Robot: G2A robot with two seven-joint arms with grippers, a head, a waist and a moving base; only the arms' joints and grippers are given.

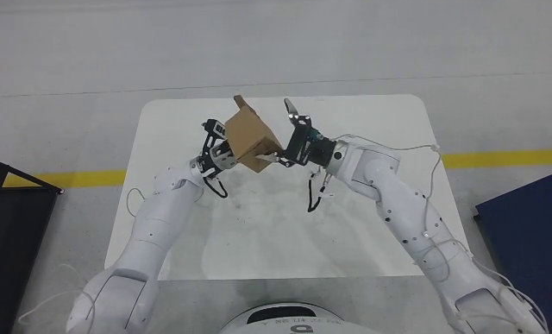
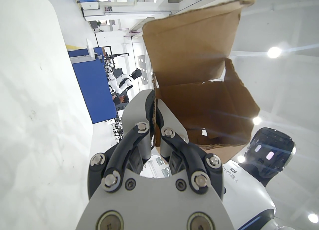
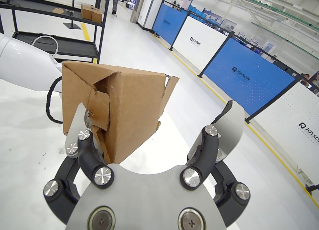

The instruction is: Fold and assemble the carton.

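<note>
- Over the table (image 1: 362, 230), far side: carton (image 1: 250, 138) held aloft, left gripper (image 2: 155, 106) clamped on its wall edge.
- Right gripper (image 3: 155, 111) spread wide, one finger against carton's flap.

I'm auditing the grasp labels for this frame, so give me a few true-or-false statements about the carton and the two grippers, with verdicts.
1. The left gripper has its jaws clamped on an edge of the carton. True.
2. The right gripper has its jaws shut. False: they stand wide open, with one finger against the carton.
3. The carton lies flattened on the table. False: it is opened into a box shape, held up between the two grippers.
4. A flap stands open at the carton's open end. True.
</note>
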